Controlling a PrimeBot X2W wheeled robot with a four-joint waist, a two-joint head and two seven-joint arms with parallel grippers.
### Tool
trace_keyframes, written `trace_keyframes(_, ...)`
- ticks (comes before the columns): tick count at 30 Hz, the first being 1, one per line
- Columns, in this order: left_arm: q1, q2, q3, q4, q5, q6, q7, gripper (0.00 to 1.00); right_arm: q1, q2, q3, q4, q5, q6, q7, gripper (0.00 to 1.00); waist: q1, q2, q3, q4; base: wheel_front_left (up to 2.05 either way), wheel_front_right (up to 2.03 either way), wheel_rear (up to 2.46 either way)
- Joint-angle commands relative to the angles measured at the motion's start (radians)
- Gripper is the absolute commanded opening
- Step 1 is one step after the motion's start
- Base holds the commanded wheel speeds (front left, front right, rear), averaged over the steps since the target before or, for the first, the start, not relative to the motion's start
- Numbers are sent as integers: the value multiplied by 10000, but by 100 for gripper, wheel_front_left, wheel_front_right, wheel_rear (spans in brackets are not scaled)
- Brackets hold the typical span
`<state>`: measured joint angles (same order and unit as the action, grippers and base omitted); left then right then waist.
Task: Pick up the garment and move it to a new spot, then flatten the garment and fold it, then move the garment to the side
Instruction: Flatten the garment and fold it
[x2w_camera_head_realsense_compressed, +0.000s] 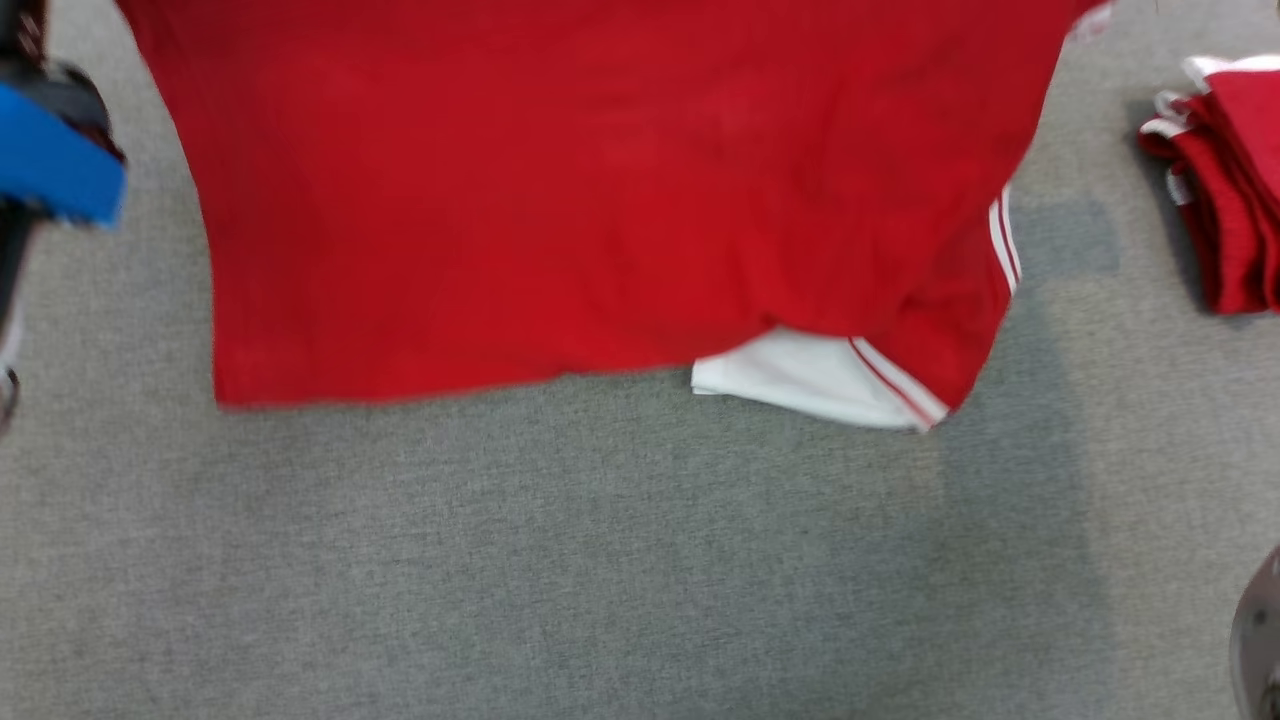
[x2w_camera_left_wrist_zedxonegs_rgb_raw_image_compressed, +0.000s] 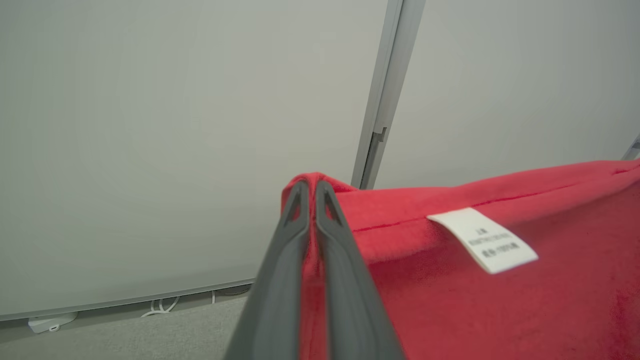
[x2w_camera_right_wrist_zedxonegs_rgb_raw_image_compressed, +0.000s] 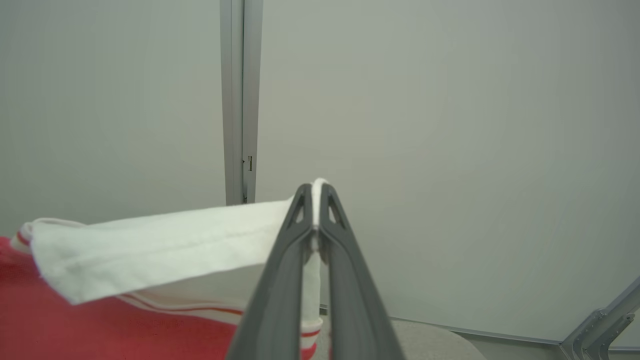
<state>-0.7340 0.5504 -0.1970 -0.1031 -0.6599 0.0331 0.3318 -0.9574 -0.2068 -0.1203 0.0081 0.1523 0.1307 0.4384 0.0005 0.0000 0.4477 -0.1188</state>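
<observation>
Carry step; your left gripper (x2w_camera_left_wrist_zedxonegs_rgb_raw_image_compressed: 312, 192) pinches the garment (x2w_camera_left_wrist_zedxonegs_rgb_raw_image_compressed: 500, 310) at its red edge, right gripper (x2w_camera_right_wrist_zedxonegs_rgb_raw_image_compressed: 314, 195) the white sleeve (x2w_camera_right_wrist_zedxonegs_rgb_raw_image_compressed: 150, 245); next, I judge, lay it flat at lower centre of the head view.

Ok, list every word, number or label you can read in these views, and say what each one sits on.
White tag sewn by the seam of the red garment: a few short lines of dark print, too small and blurred to read.
Red face of the garment in the head view: no print shows.
Folded red-and-white clothes at the right of the head view: no text shows.
</observation>
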Motion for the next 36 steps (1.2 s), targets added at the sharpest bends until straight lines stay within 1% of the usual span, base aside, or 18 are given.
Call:
trace_keyframes(1, -772, -29, 125, 490, 50, -125, -231, 0, -851, -100, 125, 588, -352, 2, -631, 0, -5, 0, 577, 347, 0, 0, 0)
trace_keyframes(3, -1745, -108, 146, 1146, 225, -222, -496, 0, -1826, -333, 219, 1383, -884, 0, -1370, 0, -5, 0, 902, 395, 0, 0, 0)
trace_keyframes(4, -2190, -47, 72, 1437, 503, -265, -657, 0, -2303, -329, 142, 1710, -1070, -1, -1789, 0, -5, 0, 1017, 437, 0, 0, 0)
trace_keyframes(8, -3922, -329, -13, 2535, 820, -300, -1111, 0, -3970, -370, -112, 2695, -1686, -1, -3051, 0, -5, 0, 1192, 616, 0, 0, 0)
trace_keyframes(10, -4653, -414, -8, 2908, 1002, -320, -1450, 0, -4747, -472, -189, 2871, -1940, -3, -3585, 0, -5, 0, 1217, 659, 0, 0, 0)
trace_keyframes(14, -5577, -558, -22, 3398, 1295, -420, -2268, 0, -5668, -524, -314, 2937, -2178, -4, -4432, 0, -5, 0, 1291, 682, 0, 0, 0)
trace_keyframes(17, -5651, -613, -46, 3657, 1447, -544, -2921, 0, -5656, -515, -277, 3092, -2054, -4, -4855, 0, -5, 0, 1419, 565, 0, 0, 0)
trace_keyframes(20, -4962, -660, -278, 4107, 1529, -796, -3570, 0, -4693, -426, -47, 3477, -1789, -4, -5168, 0, -5, 0, 1401, 390, 0, 0, 0)
trace_keyframes(23, -3974, -864, -448, 4690, 1389, -1009, -4201, 0, -3226, -313, 233, 3847, -1396, -3, -5311, 0, -5, 0, 1288, 230, 0, 0, 0)
trace_keyframes(28, -1955, -1432, -773, 5882, 1137, -1083, -5049, 0, -234, -8, 347, 4367, -619, -1, -4952, 0, -5, 0, 841, 110, 0, 0, 0)
trace_keyframes(30, -1138, -1646, -793, 6278, 910, -1041, -5198, 0, 787, 95, 293, 4308, -305, -1, -4761, 0, -5, 0, 558, 59, 0, 0, 0)
trace_keyframes(31, -698, -1842, -762, 6421, 790, -1012, -5297, 0, 1364, 113, 222, 4251, -154, -3, -4620, 0, -5, 0, 362, 106, 0, 0, 0)
trace_keyframes(33, 181, -2148, -772, 6753, 455, -1012, -5277, 0, 2461, 246, 108, 3990, 132, -3, -4280, 0, -5, 0, -11, 125, 0, 0, 0)
trace_keyframes(36, 1368, -2459, -811, 6958, 167, -913, -5256, 0, 3995, 414, -68, 3335, 432, -4, -3555, 0, -5, 0, -646, 196, 0, 0, 0)
